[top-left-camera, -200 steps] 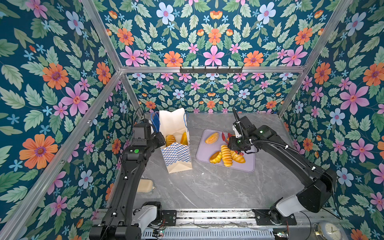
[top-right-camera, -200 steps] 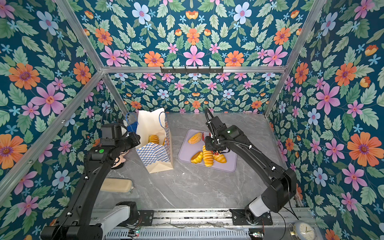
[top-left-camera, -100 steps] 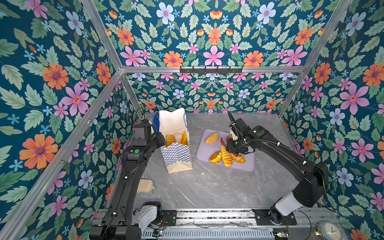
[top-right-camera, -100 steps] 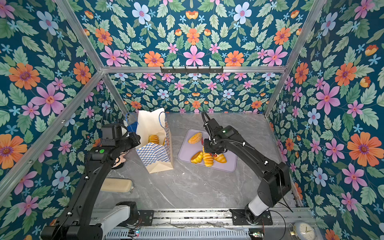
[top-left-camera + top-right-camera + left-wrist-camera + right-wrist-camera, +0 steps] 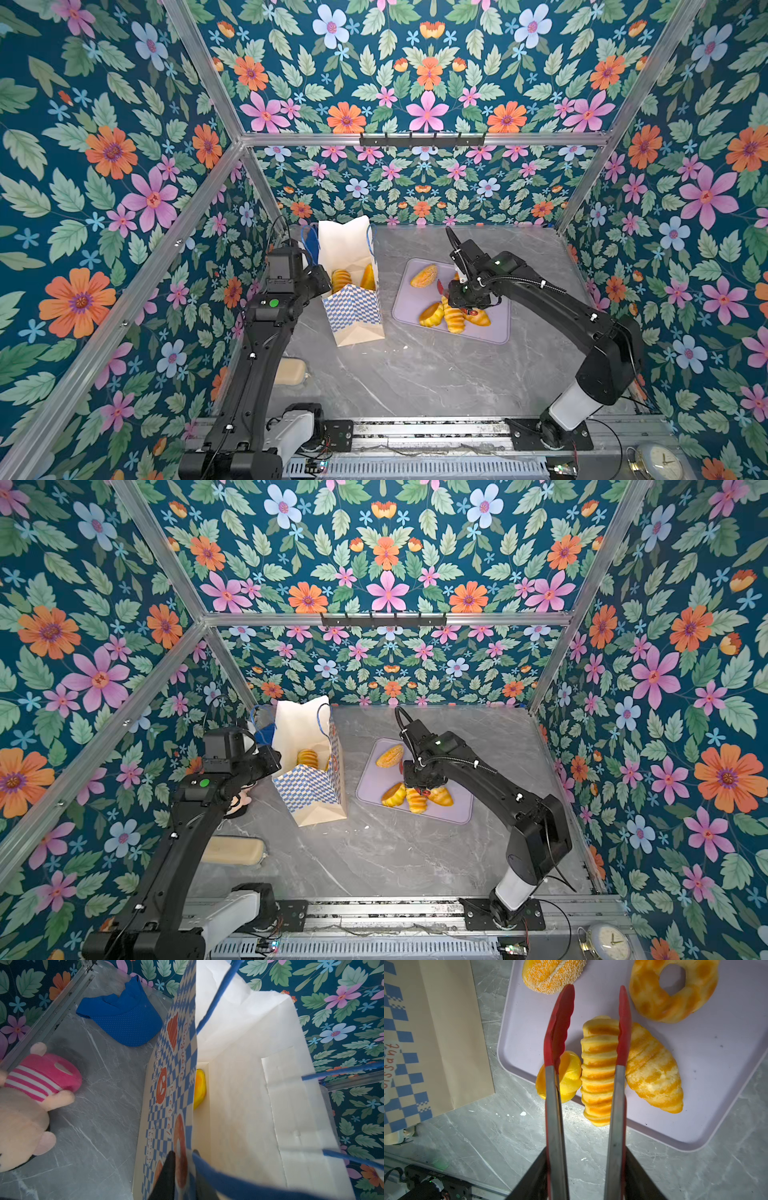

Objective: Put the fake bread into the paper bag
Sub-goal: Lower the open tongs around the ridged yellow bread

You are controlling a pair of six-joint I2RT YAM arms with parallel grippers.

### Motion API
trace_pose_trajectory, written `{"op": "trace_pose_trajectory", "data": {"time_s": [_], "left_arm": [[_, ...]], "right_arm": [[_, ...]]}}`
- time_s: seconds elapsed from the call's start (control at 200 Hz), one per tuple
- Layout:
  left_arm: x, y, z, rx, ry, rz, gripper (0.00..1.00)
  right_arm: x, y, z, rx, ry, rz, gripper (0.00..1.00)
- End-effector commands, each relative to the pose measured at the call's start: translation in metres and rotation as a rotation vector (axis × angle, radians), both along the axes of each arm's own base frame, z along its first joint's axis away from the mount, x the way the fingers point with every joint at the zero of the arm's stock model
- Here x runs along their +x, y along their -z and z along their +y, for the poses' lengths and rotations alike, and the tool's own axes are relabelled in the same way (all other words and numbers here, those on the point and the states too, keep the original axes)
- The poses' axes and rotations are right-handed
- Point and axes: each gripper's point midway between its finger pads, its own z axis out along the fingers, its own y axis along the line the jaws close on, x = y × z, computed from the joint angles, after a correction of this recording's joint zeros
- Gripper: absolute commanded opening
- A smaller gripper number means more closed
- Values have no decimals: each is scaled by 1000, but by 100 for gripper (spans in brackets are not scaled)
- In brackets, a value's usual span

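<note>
While both top views are mostly hiding the ring doughnut (image 5: 651, 1002) under the right arm (image 5: 552, 301), the right wrist view is showing it on the tray (image 5: 695, 1059) beside the paper bag (image 5: 353, 311). Glossy golden fake bread (image 5: 600, 1068) is lying there and inside the bag. Right fingers (image 5: 531, 1180) are clamping open tongs (image 5: 560, 1022); left fingers (image 5: 166, 1176) are pinching the bag's wall.
</note>
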Motion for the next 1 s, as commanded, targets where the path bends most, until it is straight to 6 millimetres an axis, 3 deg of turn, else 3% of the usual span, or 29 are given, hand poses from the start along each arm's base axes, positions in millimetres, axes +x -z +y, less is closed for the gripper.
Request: {"op": "trace_pose_trajectory", "data": {"time_s": [0.0, 0.68, 0.995], "left_arm": [[1, -3, -1, 2, 11, -18, 17], [1, -3, -1, 4, 12, -18, 18], [2, -5, -1, 5, 10, -21, 17]], "right_arm": [[3, 8, -4, -61, -1, 1, 52], [8, 30, -8, -142, 2, 26, 53], [9, 30, -10, -149, 3, 16, 47]]}}
